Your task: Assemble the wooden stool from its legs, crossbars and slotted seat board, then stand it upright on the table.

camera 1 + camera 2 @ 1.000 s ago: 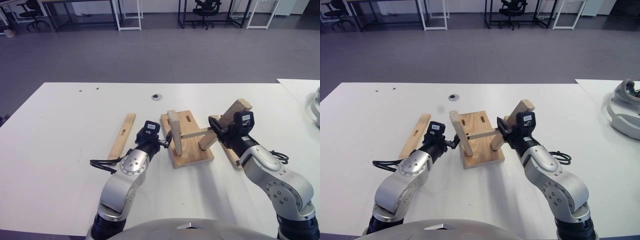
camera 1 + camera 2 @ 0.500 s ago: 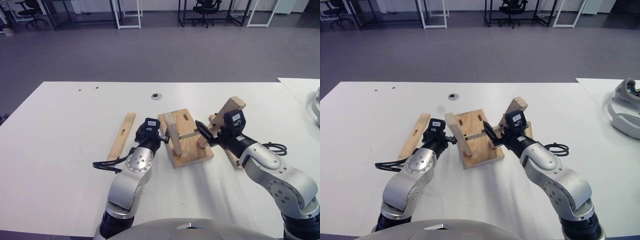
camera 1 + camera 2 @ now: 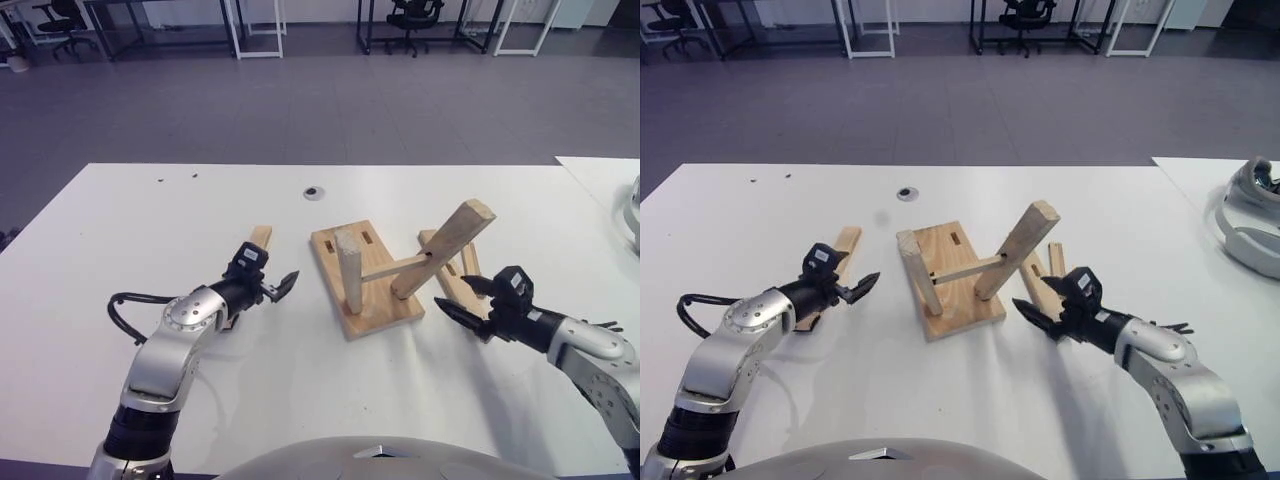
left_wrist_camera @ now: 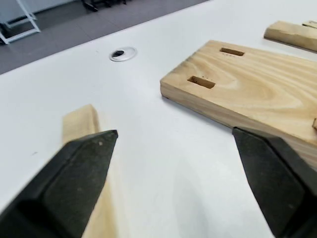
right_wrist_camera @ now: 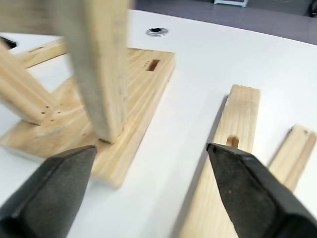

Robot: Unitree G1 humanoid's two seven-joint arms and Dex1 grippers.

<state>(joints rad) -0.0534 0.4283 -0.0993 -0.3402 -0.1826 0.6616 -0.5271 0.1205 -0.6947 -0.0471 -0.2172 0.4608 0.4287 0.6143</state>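
Observation:
The slotted seat board (image 3: 377, 300) lies flat on the white table. One leg (image 3: 347, 268) stands on it and a second leg (image 3: 446, 248) leans out to the right, with a thin crossbar (image 3: 385, 268) joining them. My left gripper (image 3: 281, 287) hovers open left of the board, over the near end of a loose slotted leg (image 3: 259, 238). My right gripper (image 3: 453, 298) is open right of the board, beside another loose slotted leg (image 5: 233, 134) and a loose crossbar (image 5: 293, 148). Neither holds anything. The left wrist view shows the board's slots (image 4: 203, 82) beyond open fingers (image 4: 86, 163).
A round grommet (image 3: 315, 192) is set in the table behind the board. A white headset (image 3: 1250, 215) lies on the neighbouring table at the far right. A black cable (image 3: 125, 305) trails from my left arm. Bare tabletop stretches along the front and left.
Both grippers have let go of the stool legs and drawn back, the left one to the left, the right one to the right and nearer. The second leg still leans out.

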